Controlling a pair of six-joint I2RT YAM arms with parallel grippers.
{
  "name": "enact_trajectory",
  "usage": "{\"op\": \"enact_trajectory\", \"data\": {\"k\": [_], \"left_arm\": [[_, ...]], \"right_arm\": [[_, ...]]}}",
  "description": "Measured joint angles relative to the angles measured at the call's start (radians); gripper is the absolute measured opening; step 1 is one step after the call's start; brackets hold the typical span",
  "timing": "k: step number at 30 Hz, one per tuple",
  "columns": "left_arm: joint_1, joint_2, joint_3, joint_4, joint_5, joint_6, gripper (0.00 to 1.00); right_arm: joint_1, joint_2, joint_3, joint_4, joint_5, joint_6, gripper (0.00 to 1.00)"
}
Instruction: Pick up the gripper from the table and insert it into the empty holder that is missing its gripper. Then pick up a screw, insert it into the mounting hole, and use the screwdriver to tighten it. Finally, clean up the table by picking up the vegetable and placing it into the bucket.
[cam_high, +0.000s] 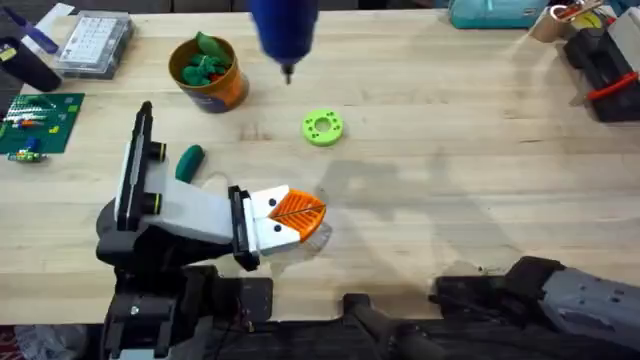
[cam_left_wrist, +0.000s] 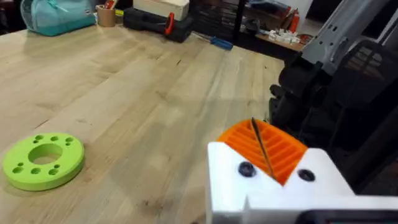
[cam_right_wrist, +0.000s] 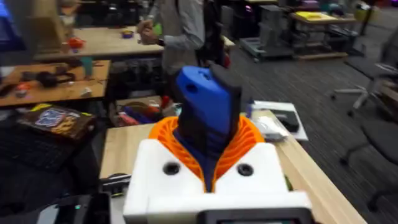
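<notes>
Right gripper (cam_right_wrist: 208, 152) is clamped on the screwdriver (cam_right_wrist: 208, 102). From overhead it's up high, with the bit pointing down at the table (cam_high: 450, 150) near the bucket (cam_high: 210, 75). Left gripper (cam_high: 300, 213) sits low over the wood with its orange pads (cam_left_wrist: 280, 152) pressed together, and I can't make out anything held between them. The bucket's at the far left with green stuff inside. A bright green ring (cam_high: 322, 127) lies flat mid-table. The vegetable (cam_high: 189, 162) is on the table just beside the left arm, well apart from the bucket.

blue screwdriver (cam_high: 283, 30), orange bucket (cam_high: 222, 88), dark-green vegetable (cam_high: 189, 162)
</notes>
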Motion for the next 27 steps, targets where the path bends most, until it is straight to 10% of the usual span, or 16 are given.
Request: {"op": "enact_trajectory", "data": {"k": [10,27], "left_arm": [[0.000,0.000,0.000,0.000,0.000,0.000,0.005],[0.000,0.000,0.000,0.000,0.001,0.000,0.005]], "right_arm": [[0.145,0.013,0.000,0.053,0.056,0.002,0.028],[0.156,0.024,-0.001,-0.010,-0.080,-0.099,0.028]]}}
